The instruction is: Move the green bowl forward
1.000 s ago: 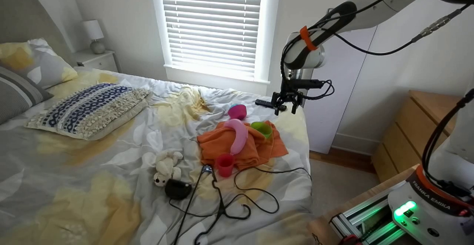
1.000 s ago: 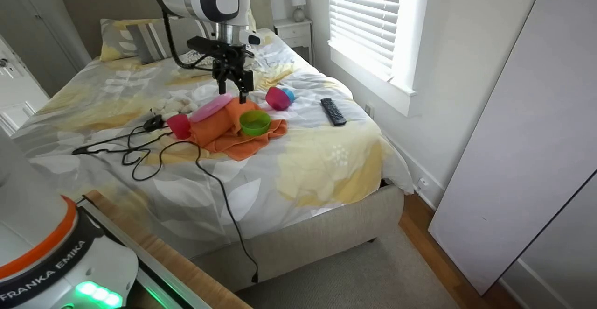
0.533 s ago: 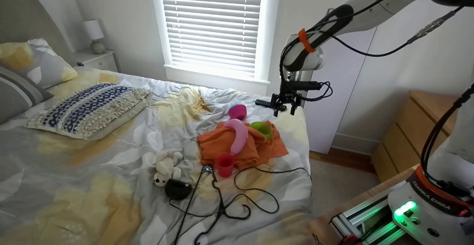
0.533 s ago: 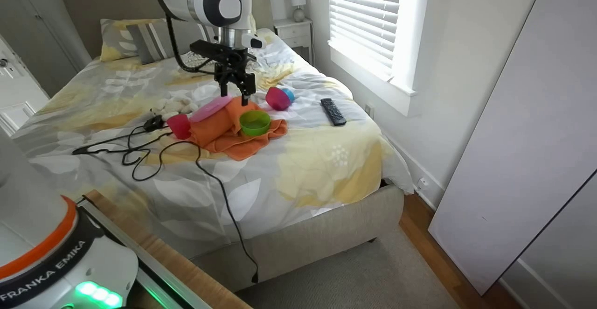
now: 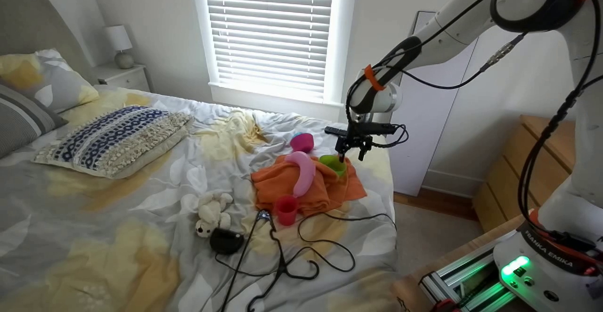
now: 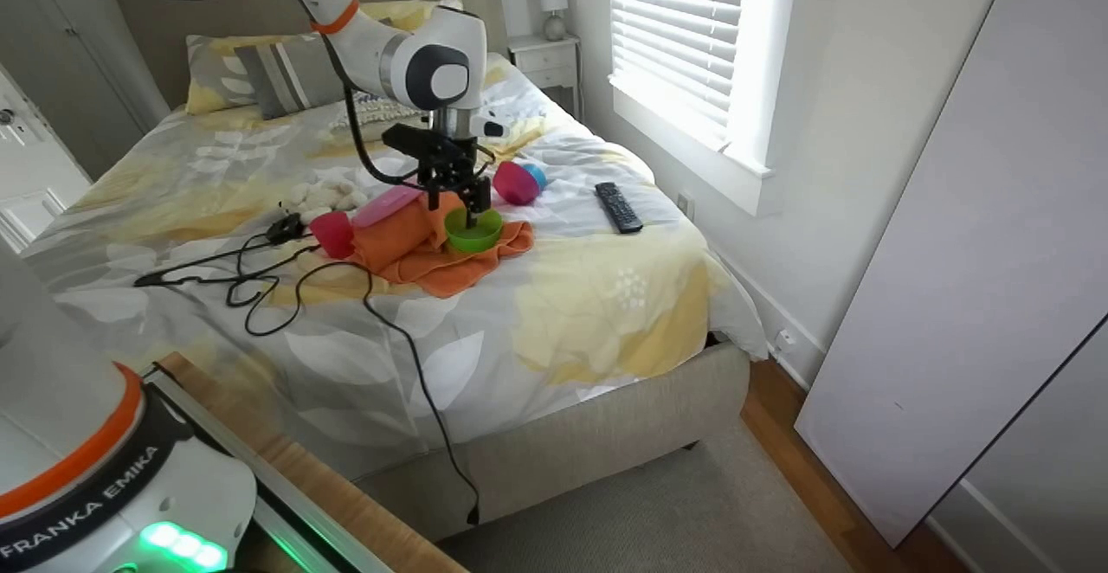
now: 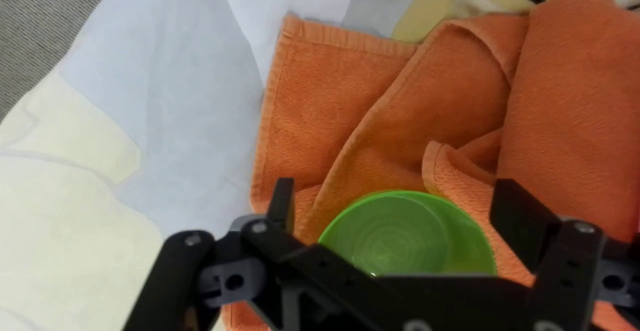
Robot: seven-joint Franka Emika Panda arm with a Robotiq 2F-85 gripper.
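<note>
The green bowl (image 5: 330,166) sits upright, mouth up, on the orange cloth (image 5: 278,182) near the bed's edge. It also shows in an exterior view (image 6: 474,241). In the wrist view the bowl (image 7: 400,236) lies between the two spread fingers, its lower part hidden by the gripper body. My gripper (image 7: 392,198) is open and empty, with orange cloth visible between each finger and the rim. In both exterior views the gripper (image 5: 352,156) (image 6: 452,211) hangs just above the bowl, with one fingertip overlapping it in the picture. Contact cannot be told.
A pink banana-shaped toy (image 5: 304,175) lies on the cloth beside the bowl. A red cup (image 5: 286,210), a magenta cup (image 6: 515,183), a remote (image 6: 617,208), a white plush toy (image 5: 213,213) and a black hanger (image 5: 281,265) with cable lie around on the bed.
My gripper has moved down to the bowl, leftward in one exterior picture and rightward in the other, staying open. The bowl and the other objects have not moved.
</note>
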